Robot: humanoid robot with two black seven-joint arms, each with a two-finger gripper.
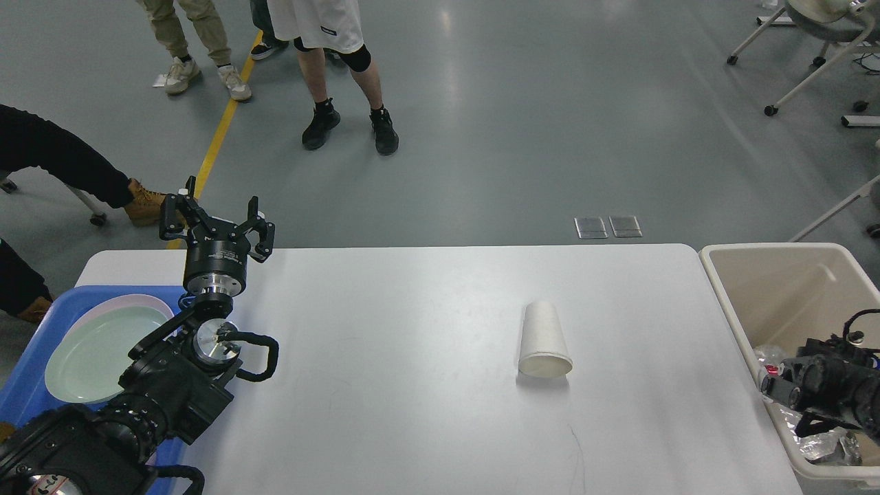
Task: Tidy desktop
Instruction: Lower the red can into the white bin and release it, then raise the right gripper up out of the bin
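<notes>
The white desktop (412, 323) fills the middle of the head view. A white paper cup (544, 340) lies on its side on it, right of centre, its mouth towards me. My left gripper (216, 218) is open and empty, held up over the table's far left corner, far from the cup. My right gripper (782, 390) is a dark shape at the right edge, over the beige bin (729, 302); its fingers cannot be told apart.
A blue tray (27, 392) at the table's left end holds a pale green plate (96, 350). The beige bin holds crumpled shiny scraps (821, 440). People's legs (323, 82) and chairs (818, 41) are on the floor beyond the table.
</notes>
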